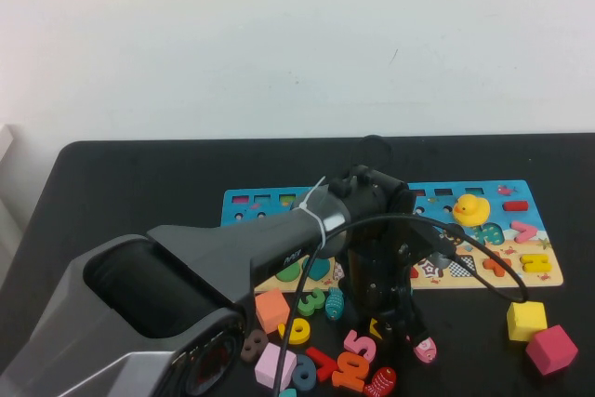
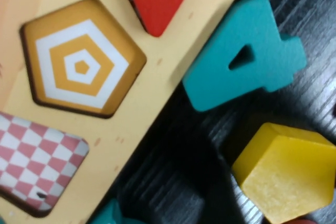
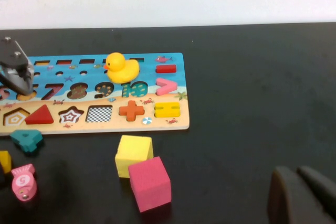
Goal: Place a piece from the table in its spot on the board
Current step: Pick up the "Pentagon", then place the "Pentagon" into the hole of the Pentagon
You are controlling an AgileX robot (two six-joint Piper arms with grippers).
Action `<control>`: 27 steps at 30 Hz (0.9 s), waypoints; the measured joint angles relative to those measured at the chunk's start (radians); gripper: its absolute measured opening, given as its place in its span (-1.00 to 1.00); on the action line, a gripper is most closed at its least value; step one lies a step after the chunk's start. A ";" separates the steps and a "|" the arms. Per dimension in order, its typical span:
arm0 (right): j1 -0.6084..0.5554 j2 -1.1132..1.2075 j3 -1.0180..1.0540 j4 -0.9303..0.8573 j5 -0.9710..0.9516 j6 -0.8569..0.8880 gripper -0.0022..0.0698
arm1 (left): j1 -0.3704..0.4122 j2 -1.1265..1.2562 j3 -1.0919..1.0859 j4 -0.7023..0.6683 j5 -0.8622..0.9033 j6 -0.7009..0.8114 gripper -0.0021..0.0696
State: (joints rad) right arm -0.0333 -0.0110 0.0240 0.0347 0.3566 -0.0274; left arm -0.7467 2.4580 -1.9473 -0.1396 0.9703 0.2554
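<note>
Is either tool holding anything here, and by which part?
Nothing held: the left tool hovers over the yellow piece on the table; the right tool is parked, empty.

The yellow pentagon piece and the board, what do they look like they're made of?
The yellow pentagon piece looks like painted wood: matte, slightly grainy face, thick flat edges. The board looks like printed plywood or fibreboard, tan with darker edges around its cut slots. Neither is certain by sight alone.
</note>
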 joint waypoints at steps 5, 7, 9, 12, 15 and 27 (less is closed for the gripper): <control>0.000 0.000 0.000 0.000 0.000 0.000 -0.89 | 0.000 0.000 0.000 0.001 0.002 -0.006 -0.07; 0.000 0.000 0.000 0.000 0.000 0.000 -0.89 | 0.000 0.000 0.000 0.001 0.006 -0.010 -0.07; 0.000 0.000 0.000 0.000 0.000 0.000 -0.89 | 0.000 -0.002 0.000 0.001 0.017 -0.013 -0.07; 0.000 0.000 0.000 0.000 0.000 0.000 -0.89 | 0.000 -0.013 0.000 0.009 0.033 -0.020 -0.07; 0.000 0.000 0.000 0.000 0.000 0.000 -0.89 | -0.002 -0.041 0.000 0.057 0.042 -0.048 -0.07; 0.000 0.000 0.000 0.000 0.000 0.000 -0.89 | 0.049 -0.078 -0.091 0.129 0.040 -0.203 -0.07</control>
State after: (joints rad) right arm -0.0333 -0.0110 0.0240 0.0347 0.3566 -0.0274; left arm -0.6975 2.3803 -2.0388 -0.0104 1.0099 0.0521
